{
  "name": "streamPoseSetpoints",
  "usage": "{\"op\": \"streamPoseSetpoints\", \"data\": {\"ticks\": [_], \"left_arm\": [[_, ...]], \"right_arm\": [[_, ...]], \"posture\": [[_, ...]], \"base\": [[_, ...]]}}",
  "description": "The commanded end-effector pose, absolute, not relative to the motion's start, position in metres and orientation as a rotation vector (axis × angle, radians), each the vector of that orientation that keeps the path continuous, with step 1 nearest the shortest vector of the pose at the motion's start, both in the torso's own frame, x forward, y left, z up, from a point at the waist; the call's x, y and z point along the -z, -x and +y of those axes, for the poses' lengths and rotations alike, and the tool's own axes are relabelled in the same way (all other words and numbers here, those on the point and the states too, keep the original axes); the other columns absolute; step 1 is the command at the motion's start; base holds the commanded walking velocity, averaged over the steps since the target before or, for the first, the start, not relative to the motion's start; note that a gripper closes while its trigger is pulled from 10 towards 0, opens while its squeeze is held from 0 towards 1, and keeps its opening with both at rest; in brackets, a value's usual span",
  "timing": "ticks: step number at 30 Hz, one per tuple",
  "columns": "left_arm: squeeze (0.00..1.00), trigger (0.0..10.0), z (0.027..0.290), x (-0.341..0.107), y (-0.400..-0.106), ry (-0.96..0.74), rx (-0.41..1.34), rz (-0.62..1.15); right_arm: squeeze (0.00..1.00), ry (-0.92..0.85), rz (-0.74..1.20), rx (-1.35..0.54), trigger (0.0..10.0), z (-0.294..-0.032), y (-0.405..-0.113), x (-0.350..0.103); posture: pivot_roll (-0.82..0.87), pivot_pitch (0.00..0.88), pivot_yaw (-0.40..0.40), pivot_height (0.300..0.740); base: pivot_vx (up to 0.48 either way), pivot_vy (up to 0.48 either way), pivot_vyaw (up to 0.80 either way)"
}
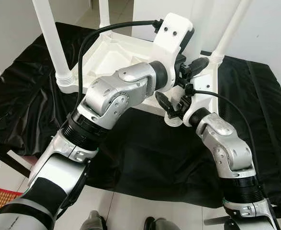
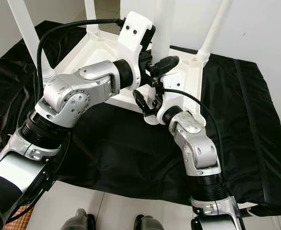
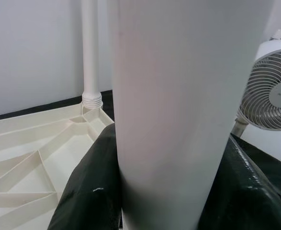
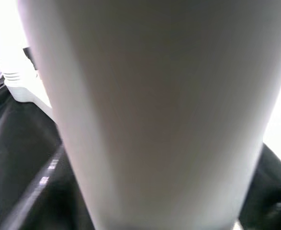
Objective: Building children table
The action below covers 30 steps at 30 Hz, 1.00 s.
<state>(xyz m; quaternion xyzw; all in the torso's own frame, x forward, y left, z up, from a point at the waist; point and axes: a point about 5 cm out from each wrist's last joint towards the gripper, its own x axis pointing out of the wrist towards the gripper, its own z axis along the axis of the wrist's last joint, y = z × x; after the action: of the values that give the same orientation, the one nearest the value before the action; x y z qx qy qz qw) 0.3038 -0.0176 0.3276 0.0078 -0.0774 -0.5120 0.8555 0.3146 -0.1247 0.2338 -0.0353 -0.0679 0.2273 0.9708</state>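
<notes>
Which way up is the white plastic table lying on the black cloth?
Upside down. The white plastic table shows its ribbed underside, and its white legs point upward from the corner sockets above the black cloth.

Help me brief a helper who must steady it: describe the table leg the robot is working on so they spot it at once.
On the black sheet lies an upturned white table top with legs standing up from its corners. The near-right leg is the one: unlike the others, both the left claw and the right claw are on it.
</notes>
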Motion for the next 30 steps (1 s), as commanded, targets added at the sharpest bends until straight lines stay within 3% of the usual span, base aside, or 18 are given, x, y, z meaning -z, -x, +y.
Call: {"op": "streamPoseSetpoints", "data": {"ticks": [1,2,3,4,13,14,15,18,19,30], "left_arm": [[0.0,10.0,-0.019,-0.331,-0.3,-0.022,1.116,-0.178],[0.0,10.0,-0.02,-0.331,-0.299,-0.023,1.119,-0.179],[0.0,10.0,-0.02,-0.331,-0.299,-0.023,1.119,-0.179],[0.0,10.0,-0.021,-0.331,-0.299,-0.025,1.122,-0.178],[0.0,10.0,-0.025,-0.331,-0.294,-0.022,1.138,-0.195],[0.0,10.0,-0.025,-0.331,-0.292,-0.01,1.144,-0.203],[0.0,10.0,-0.025,-0.332,-0.29,0.016,1.162,-0.235],[0.0,10.0,-0.024,-0.333,-0.288,0.033,1.176,-0.268],[1.0,10.0,-0.024,-0.332,-0.287,0.063,1.19,-0.244],[1.0,10.0,-0.02,-0.336,-0.278,0.104,1.285,-0.237]], "right_arm": [[0.0,0.079,-0.129,-0.454,3.6,-0.126,-0.312,-0.233],[0.0,0.08,-0.126,-0.453,1.0,-0.126,-0.311,-0.233],[0.0,0.08,-0.126,-0.453,1.0,-0.126,-0.311,-0.233],[0.0,0.082,-0.127,-0.457,0.0,-0.126,-0.311,-0.233],[0.0,0.086,-0.129,-0.436,0.0,-0.128,-0.311,-0.236],[0.0,0.087,-0.131,-0.425,2.5,-0.129,-0.312,-0.236],[0.0,0.088,-0.13,-0.413,10.0,-0.129,-0.312,-0.236],[0.0,0.084,-0.127,-0.409,10.0,-0.129,-0.313,-0.236],[0.0,0.081,-0.128,-0.406,10.0,-0.129,-0.313,-0.236],[0.0,0.035,-0.143,-0.346,10.0,-0.132,-0.318,-0.239]], "posture": [[0.03,0.106,-0.08,0.74],[0.03,0.107,-0.078,0.74],[0.03,0.107,-0.078,0.74],[0.03,0.107,-0.077,0.74],[0.03,0.118,-0.073,0.74],[0.03,0.118,-0.073,0.74],[0.03,0.118,-0.073,0.74],[0.03,0.118,-0.073,0.74],[0.04,0.127,-0.07,0.74],[0.04,0.129,-0.065,0.74]], "base": [[0.0,0.0,0.0],[0.0,0.0,0.0],[0.0,0.0,0.0],[0.0,0.0,0.0],[0.0,0.0,0.0],[0.0,0.0,0.0],[0.0,0.0,0.0],[0.0,0.0,0.0],[0.0,0.0,0.0],[0.0,0.0,0.0]]}}
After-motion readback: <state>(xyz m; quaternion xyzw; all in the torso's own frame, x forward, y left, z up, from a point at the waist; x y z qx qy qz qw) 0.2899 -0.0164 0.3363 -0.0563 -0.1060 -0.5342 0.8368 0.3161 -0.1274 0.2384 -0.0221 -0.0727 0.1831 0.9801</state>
